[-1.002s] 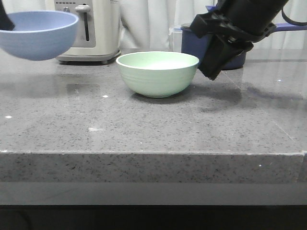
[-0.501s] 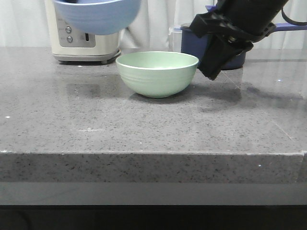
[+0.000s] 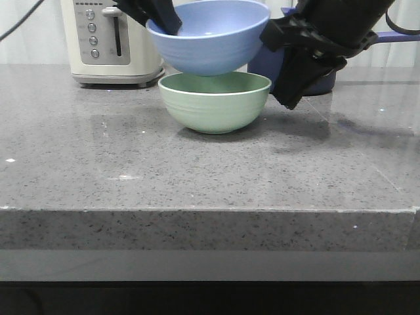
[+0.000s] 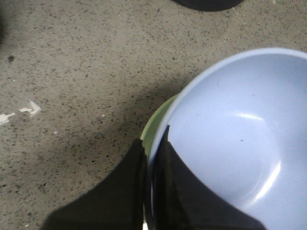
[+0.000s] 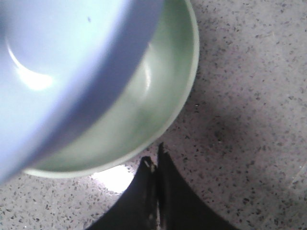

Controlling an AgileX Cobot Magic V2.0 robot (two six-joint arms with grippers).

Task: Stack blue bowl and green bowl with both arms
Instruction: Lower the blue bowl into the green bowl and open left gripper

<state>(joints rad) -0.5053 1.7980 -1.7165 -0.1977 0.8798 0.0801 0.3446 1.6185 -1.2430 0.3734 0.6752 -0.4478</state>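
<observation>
So since a second ago the blue bowl (image 3: 210, 36) has travelled from the upper left of the front frame all the way to the top centre, and now it hangs right over the green bowl (image 3: 215, 102); the green one hasn't budged, and neither has our right arm. Our left gripper (image 4: 152, 191) is grasping the blue bowl by its rim, one of the jaws inside and one outside, which the left wrist view shows pretty clearly. The right gripper (image 5: 154, 201) sits on the right side of the green bowl, just beside its rim but not touching it, and its jaws are clenched together on nothing. The green bowl rests upright on the grey tabletop (image 3: 197, 177), with a toaster (image 3: 111, 39) behind at the upper left and a dark saucepan (image 3: 295, 62) mostly hidden behind the right arm. The bit that matters for the next move: in the front view the blue bowl's bottom looks to be at or just above the green rim, and it's tilted a little, its right edge higher than its left. We'd say it's roughly centred, maybe a touch off toward the left of frame, judging by the green sliver peeking out in the left wrist view. So we reckon it's mostly a straight lowering and levelling from here, then let go.
</observation>
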